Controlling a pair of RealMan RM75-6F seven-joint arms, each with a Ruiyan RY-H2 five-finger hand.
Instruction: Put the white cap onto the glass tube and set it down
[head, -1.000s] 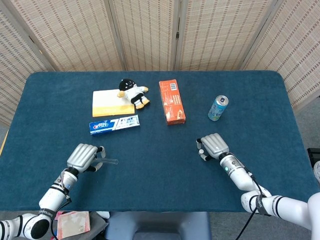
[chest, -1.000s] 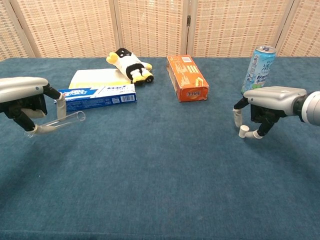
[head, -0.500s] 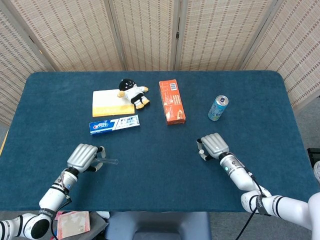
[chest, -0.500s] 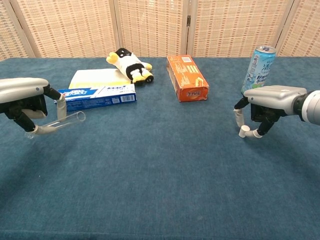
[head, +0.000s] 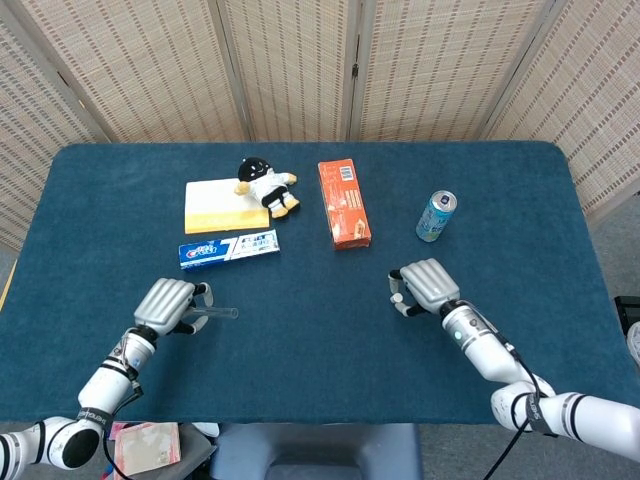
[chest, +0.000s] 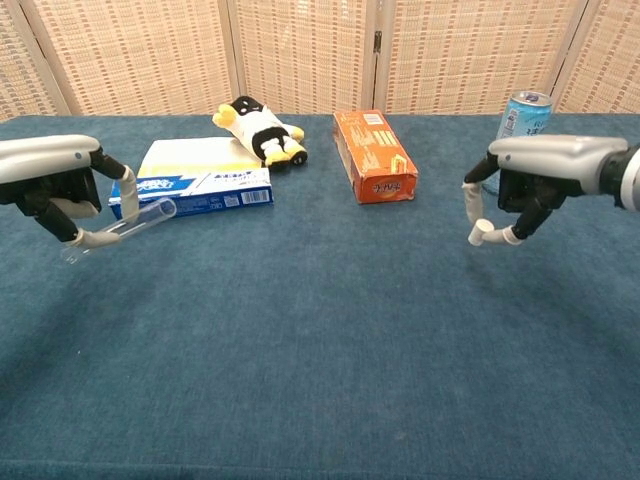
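Observation:
My left hand (head: 168, 305) (chest: 62, 186) holds the clear glass tube (chest: 124, 226) (head: 219, 313) above the blue cloth at the near left, the tube's open end pointing right. At the near right my right hand (head: 425, 287) (chest: 540, 176) pinches the small white cap (chest: 482, 233) (head: 398, 299) between thumb and a finger, lifted off the cloth. The two hands are far apart, with a wide stretch of cloth between them.
On the blue table (head: 320, 350) lie a toothpaste box (head: 229, 249), a yellow-white pad (head: 222, 205) with a penguin toy (head: 265, 186) on it, an orange box (head: 343, 203) and an upright drinks can (head: 436, 216) behind my right hand.
The right hand has risen from the cloth. The left kept the tube at about the same height and the right lifted the cap, moving slightly upward and inward.

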